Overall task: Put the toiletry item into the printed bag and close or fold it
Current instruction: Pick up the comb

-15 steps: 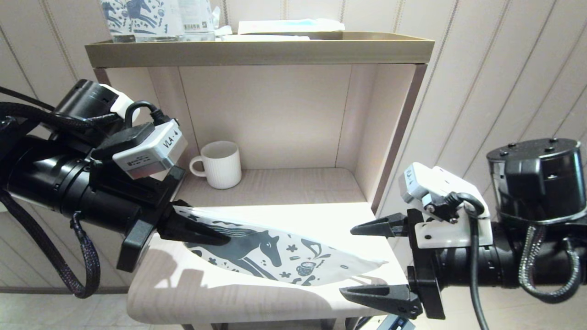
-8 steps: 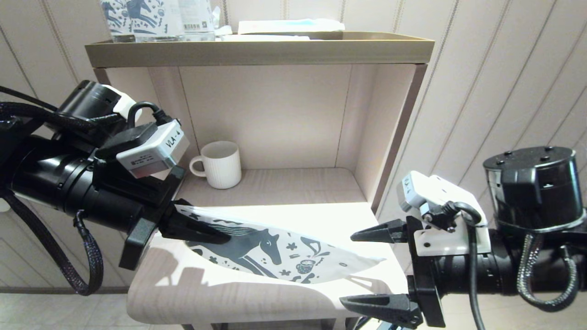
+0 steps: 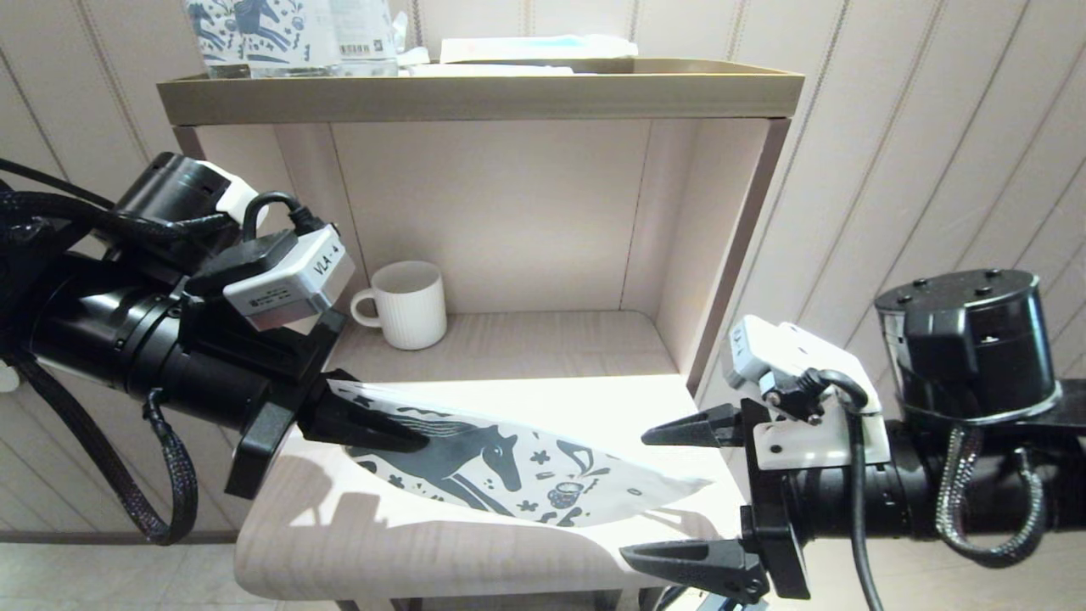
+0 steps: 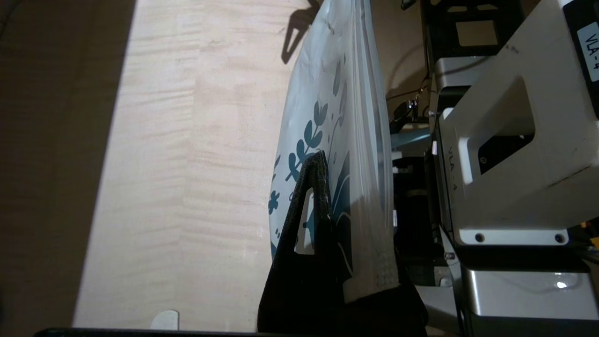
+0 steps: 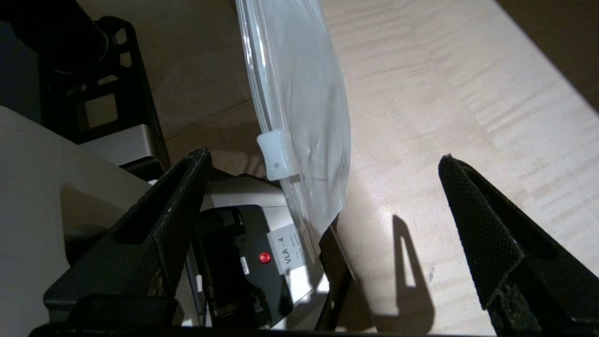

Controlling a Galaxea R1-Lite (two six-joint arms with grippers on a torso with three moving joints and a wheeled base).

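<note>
Right gripper (image 3: 679, 496): nearest the robot, at the right front edge of the worktop, jaws wide apart with the bag's free end between them, touching neither; probably lined up to take the slider.
Zip slider (image 5: 277, 155): a small translucent white clip on the bag's seal edge, close to the free corner, which suggests the closing step is in hand.
Printed bag (image 3: 526, 472): a white pouch with a dark teal horse, held off the worktop and sloping down toward the right arm; one end is pinched so the other hangs free for sealing.
Toiletry item: not visible anywhere; whether it lies inside the bag cannot be told.
Left gripper (image 3: 373, 428): at the left of the worktop, clamped on the bag's left end, steadying it.
Worktop (image 3: 356, 543): pale wood, brightly lit under the bag.
Mug (image 3: 405, 304): white, ribbed, upright on the shelf behind.
Horse-printed packs (image 3: 254, 30): standing on the unit's top, farthest away.
</note>
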